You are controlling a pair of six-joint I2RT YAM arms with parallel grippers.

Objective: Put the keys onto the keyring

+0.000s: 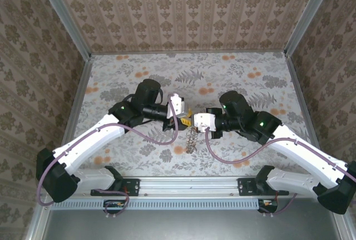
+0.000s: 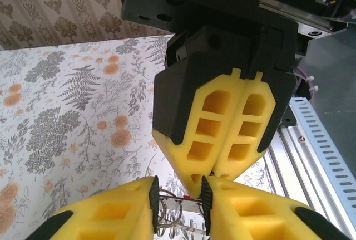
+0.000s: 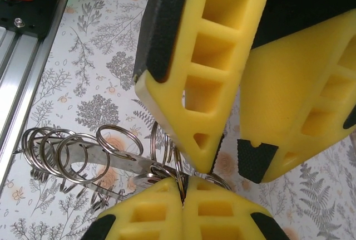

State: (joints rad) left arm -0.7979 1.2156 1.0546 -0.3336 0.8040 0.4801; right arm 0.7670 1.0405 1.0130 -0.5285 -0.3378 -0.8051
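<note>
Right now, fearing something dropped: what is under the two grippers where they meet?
A bunch of silvery keyrings juts from the shut right gripper, over the flowered table. The end pinched between its fingers is covered, and so is the table directly beneath.

The floral tabletop [image 1: 239, 78] is lit brightly and evenly from above, and only soft, pale shadows are cast on it beneath the arms [image 1: 94, 137]. No harsh glare is seen on it. In the wrist views, the yellow fingers [image 2: 222, 128] high above the tabletop are rendered slightly soft. Small glints are caught on the keyring [image 3: 83, 156].
</note>
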